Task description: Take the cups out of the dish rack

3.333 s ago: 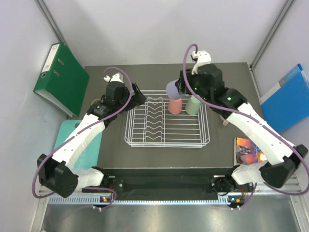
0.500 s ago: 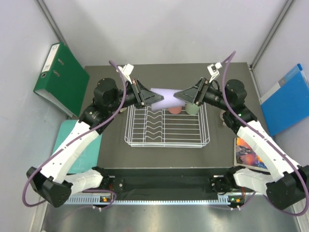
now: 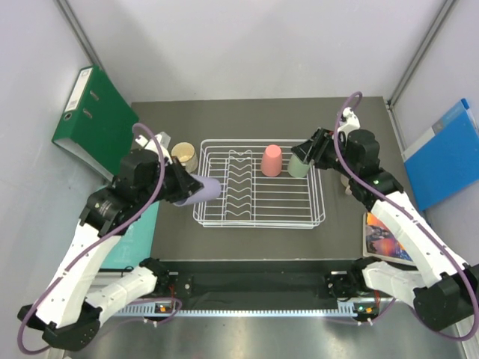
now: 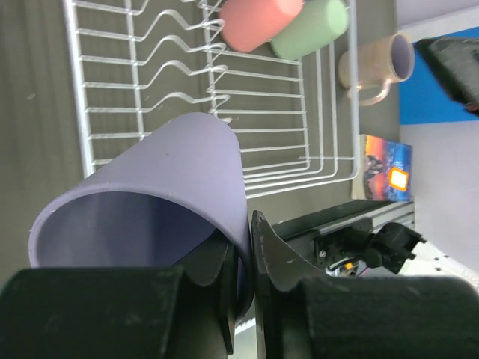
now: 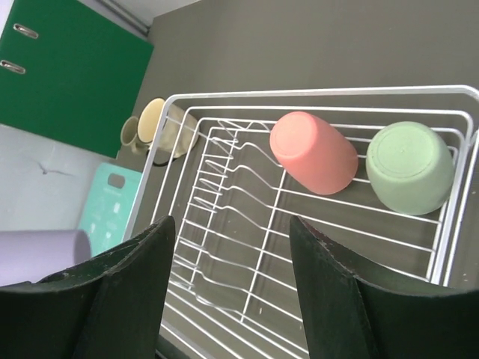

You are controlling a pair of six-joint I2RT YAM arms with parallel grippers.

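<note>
Step in hand: setting-down of one cup. The tumbler is clamped by its wall in the left end effector, tipped on its side, over the desk just left of the rack. The right end effector is held wide and empty over the rack's far right. A pink cup and a green cup are left upturned in the rack. Next, the tumbler should be lowered onto bare desk, clear of the mugs.

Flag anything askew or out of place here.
Only the lavender tumbler is tipped sideways, pinched by its rim in the left gripper at the left edge of the dish rack. Nothing looks spilled or damaged.
</note>
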